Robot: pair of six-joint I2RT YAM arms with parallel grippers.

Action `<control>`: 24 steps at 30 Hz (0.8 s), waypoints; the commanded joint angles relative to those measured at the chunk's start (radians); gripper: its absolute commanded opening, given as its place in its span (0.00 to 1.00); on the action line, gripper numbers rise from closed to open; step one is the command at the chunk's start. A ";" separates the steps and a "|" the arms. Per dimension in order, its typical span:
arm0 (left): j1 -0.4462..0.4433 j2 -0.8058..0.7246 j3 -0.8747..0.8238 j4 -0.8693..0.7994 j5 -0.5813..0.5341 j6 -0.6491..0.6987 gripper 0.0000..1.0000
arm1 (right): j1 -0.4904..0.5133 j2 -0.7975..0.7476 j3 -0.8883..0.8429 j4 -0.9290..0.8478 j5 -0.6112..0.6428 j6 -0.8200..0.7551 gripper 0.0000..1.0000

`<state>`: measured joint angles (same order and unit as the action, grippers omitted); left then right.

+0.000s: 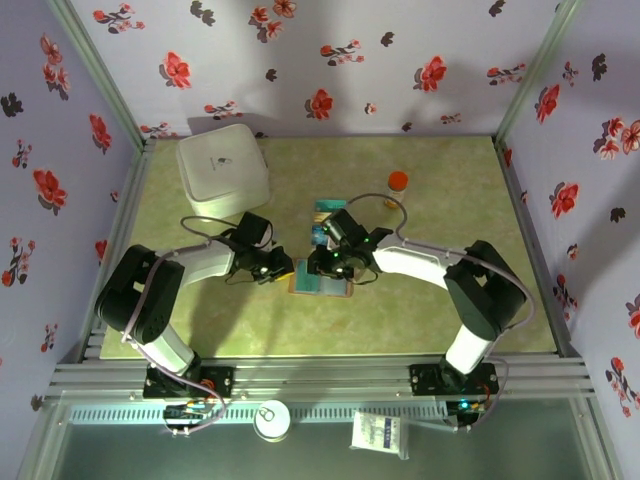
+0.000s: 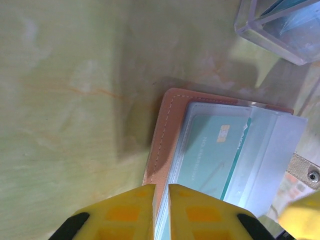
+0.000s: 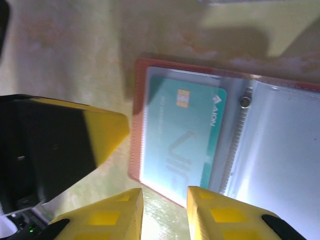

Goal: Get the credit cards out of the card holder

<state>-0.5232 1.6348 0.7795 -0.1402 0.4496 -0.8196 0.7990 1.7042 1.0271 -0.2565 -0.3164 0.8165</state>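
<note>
The left gripper stood slightly open at the tan leather card holder's edge, not yet pinching it. The right gripper, slightly parted and empty, stood by the teal-green card in its clear sleeve.

Card holder tan stitched leather-like cover, glossy clear plastic sleeves; teal card smooth plastic; table matt marbled green.

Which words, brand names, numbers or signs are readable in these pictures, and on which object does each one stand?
"AION": brand name on the teal-green card in the clear pocket of the tan leather card holder, seen in the right wrist view.
"VIP": large pale letters on the same card, faint, so probably but not surely.
Small line of print beside the card's gold chip: too blurred to read.
Dark mark on the white square container: too small to read.
</note>
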 commanded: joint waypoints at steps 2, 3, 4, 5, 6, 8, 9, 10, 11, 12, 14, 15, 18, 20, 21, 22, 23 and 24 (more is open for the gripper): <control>0.006 -0.011 -0.027 0.014 0.021 0.015 0.12 | 0.005 0.031 0.016 -0.040 0.048 -0.004 0.29; 0.005 -0.016 -0.030 0.016 0.021 0.012 0.12 | 0.005 0.038 0.010 -0.046 0.059 -0.008 0.29; 0.005 -0.021 -0.034 0.017 0.020 0.010 0.12 | 0.005 0.044 0.003 -0.049 0.070 -0.013 0.29; 0.006 -0.023 -0.037 0.017 0.020 0.008 0.12 | 0.004 0.048 -0.005 -0.050 0.076 -0.015 0.29; 0.006 -0.027 -0.039 0.017 0.020 0.007 0.11 | 0.005 0.052 -0.013 -0.050 0.083 -0.016 0.29; 0.005 -0.034 -0.042 0.014 0.019 0.005 0.11 | 0.004 0.061 -0.030 -0.047 0.095 -0.019 0.29; 0.006 -0.038 -0.043 0.013 0.019 0.002 0.11 | 0.005 0.065 -0.038 -0.044 0.098 -0.020 0.29; 0.006 -0.043 -0.043 0.011 0.019 0.001 0.11 | 0.005 0.069 -0.043 -0.041 0.103 -0.024 0.29; 0.006 -0.047 -0.042 0.010 0.019 0.000 0.11 | 0.004 0.074 -0.047 -0.039 0.107 -0.027 0.29; 0.006 -0.051 -0.039 0.006 0.019 -0.001 0.11 | 0.005 0.079 -0.050 -0.040 0.109 -0.033 0.29; 0.006 -0.056 -0.027 -0.007 0.018 0.000 0.11 | 0.004 0.086 -0.052 -0.040 0.110 -0.044 0.29; 0.006 -0.059 -0.019 -0.016 0.017 0.002 0.11 | 0.004 0.087 -0.052 -0.039 0.107 -0.049 0.29; 0.005 -0.067 -0.004 -0.027 0.015 0.001 0.11 | 0.004 0.080 -0.051 -0.039 0.097 -0.054 0.29; 0.003 -0.070 0.005 -0.030 0.019 -0.001 0.11 | 0.004 0.063 -0.049 -0.031 0.087 -0.053 0.29; 0.000 -0.069 0.010 -0.030 0.020 -0.002 0.11 | 0.004 0.055 -0.047 -0.025 0.081 -0.050 0.29; -0.004 -0.067 0.014 -0.030 0.020 -0.003 0.11 | 0.004 0.045 -0.046 -0.021 0.079 -0.045 0.29; -0.007 -0.063 0.019 -0.029 0.021 -0.001 0.11 | 0.005 0.038 -0.044 -0.017 0.075 -0.040 0.29; -0.012 -0.057 0.023 -0.029 0.023 -0.001 0.11 | 0.004 0.027 -0.045 -0.008 0.071 -0.032 0.30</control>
<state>-0.5255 1.5906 0.7715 -0.1478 0.4503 -0.8204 0.7990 1.7653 0.9916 -0.2668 -0.2436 0.7856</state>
